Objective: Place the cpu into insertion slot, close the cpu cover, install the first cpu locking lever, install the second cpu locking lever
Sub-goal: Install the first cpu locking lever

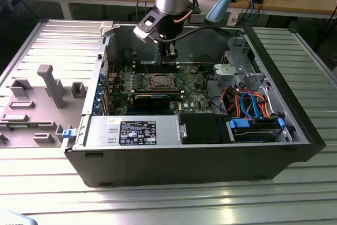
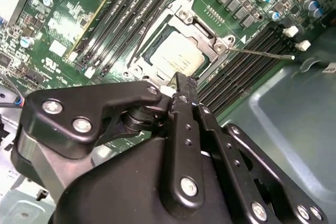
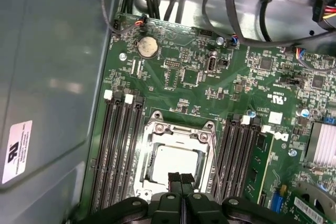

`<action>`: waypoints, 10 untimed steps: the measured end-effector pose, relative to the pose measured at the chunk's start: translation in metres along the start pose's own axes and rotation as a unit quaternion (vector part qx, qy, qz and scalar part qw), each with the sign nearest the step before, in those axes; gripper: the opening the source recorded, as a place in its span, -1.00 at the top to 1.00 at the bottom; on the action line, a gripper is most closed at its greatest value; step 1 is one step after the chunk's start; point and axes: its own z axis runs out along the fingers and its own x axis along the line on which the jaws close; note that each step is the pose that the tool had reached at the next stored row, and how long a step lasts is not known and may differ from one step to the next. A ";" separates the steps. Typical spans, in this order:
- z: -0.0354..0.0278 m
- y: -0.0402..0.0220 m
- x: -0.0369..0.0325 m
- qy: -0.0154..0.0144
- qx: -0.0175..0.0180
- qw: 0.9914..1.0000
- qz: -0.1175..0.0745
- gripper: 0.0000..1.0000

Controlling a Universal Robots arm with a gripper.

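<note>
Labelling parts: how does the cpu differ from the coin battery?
The cpu is square; the coin battery is round. The cpu is larger than the coin battery. The cpu lies within the cpu cover; the coin battery has no such frame. Both are flat metal.

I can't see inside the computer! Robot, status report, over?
End effector shut, above the insertion slot. Cpu seated, cpu cover lying over it. One lever sticking out.

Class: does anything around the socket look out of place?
Yes. In the second wrist view, one thin lever juts sideways from the cover's corner over the memory slots, instead of lying along the frame, so it looks unlatched.
</note>
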 end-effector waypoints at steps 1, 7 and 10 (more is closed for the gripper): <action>0.0000 0.0000 0.0000 0.000 0.000 1.000 -0.009 0.79; 0.0000 0.0000 0.0000 -0.002 -0.001 0.999 -0.042 0.79; 0.0000 0.0000 0.0000 -0.003 -0.001 0.998 -0.060 0.79</action>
